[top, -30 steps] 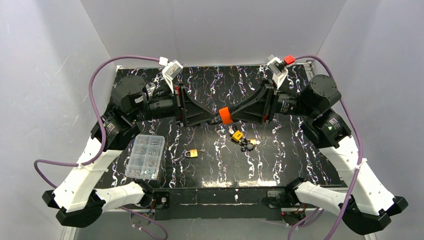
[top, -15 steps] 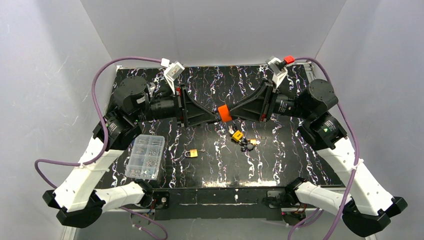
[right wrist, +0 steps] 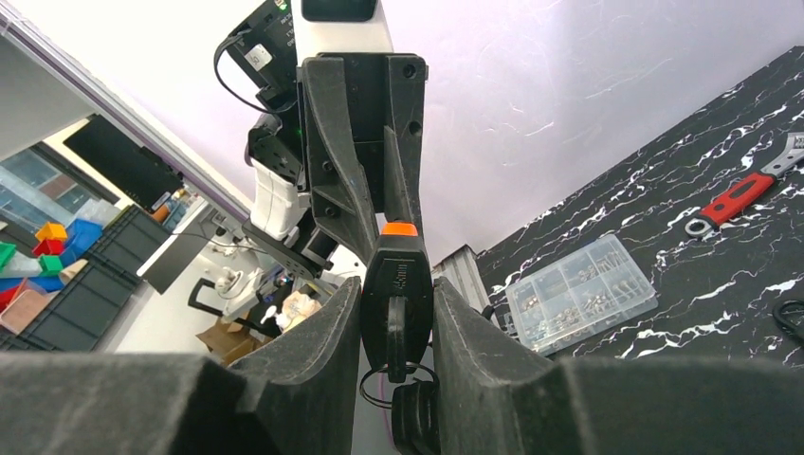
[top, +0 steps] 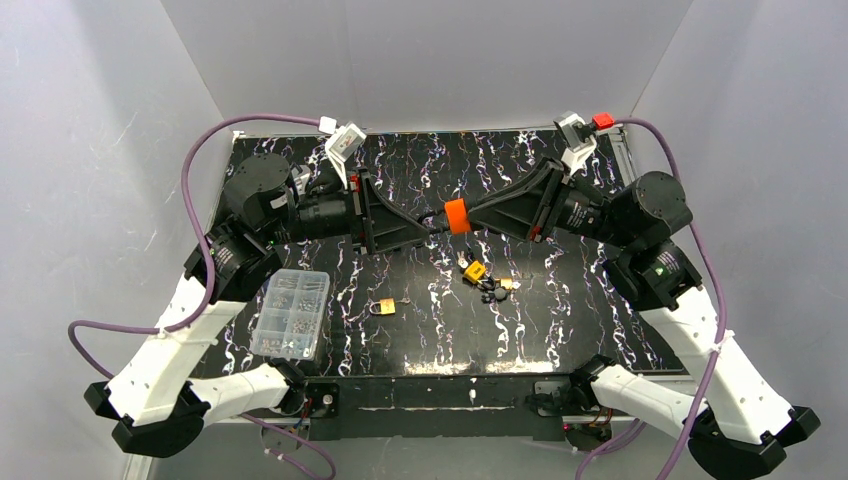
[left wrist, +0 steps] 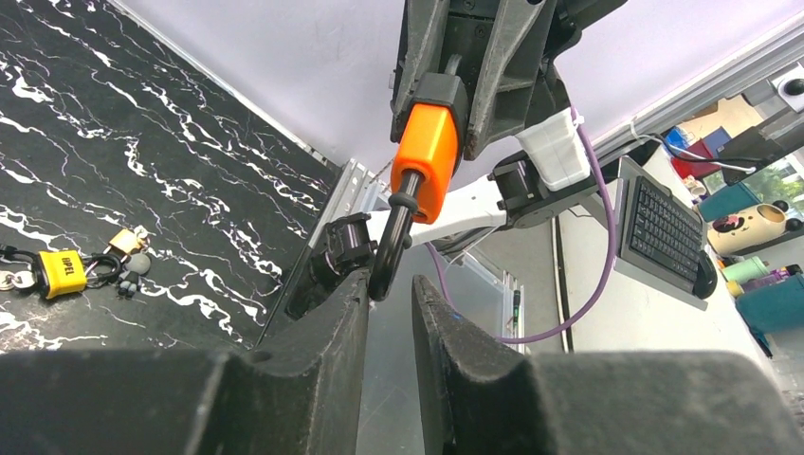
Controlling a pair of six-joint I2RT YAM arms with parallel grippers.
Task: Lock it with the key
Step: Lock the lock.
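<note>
An orange padlock [top: 456, 215] hangs in the air above the middle of the table, with my right gripper [top: 464, 216] shut on its body. In the right wrist view the lock's black underside [right wrist: 396, 284] sits between the pads, and a black-headed key [right wrist: 396, 332] stands in it with a ring and a second key hanging below. In the left wrist view the black shackle [left wrist: 393, 237] reaches down from the padlock [left wrist: 429, 156] to my left gripper [left wrist: 391, 282]. The shackle's end rests against one fingertip, and a gap shows to the other.
On the black marbled table [top: 560, 320] lie a clear parts box [top: 292, 313], a small brass padlock [top: 383, 306] and a yellow padlock with a bunch of keys [top: 478, 272]. A red-handled wrench [right wrist: 740, 194] lies on the far left side.
My right arm has swung outward and tilted, carrying the orange padlock slightly up and to the right. The left arm has barely moved.
</note>
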